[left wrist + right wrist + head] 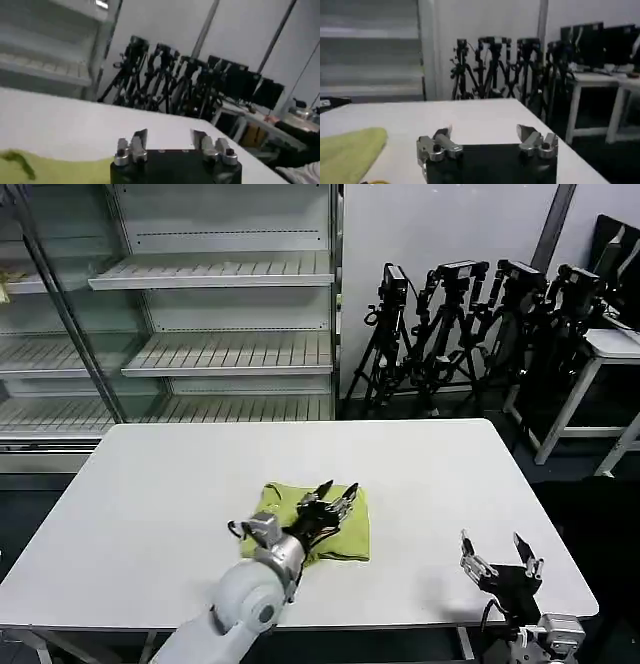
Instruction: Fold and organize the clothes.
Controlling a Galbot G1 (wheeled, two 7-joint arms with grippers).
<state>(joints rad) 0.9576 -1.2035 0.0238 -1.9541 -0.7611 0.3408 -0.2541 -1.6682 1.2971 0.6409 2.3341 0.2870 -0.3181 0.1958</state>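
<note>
Lime T-shirt (345, 529) partly hidden under spread, empty left pincer (335, 490); right pincer (500, 552) likewise.

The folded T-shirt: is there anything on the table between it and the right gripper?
Nothing visible does. Bare white table lies between the lime T-shirt and the open right gripper near the front edge. The open left gripper is already over the shirt.
</note>
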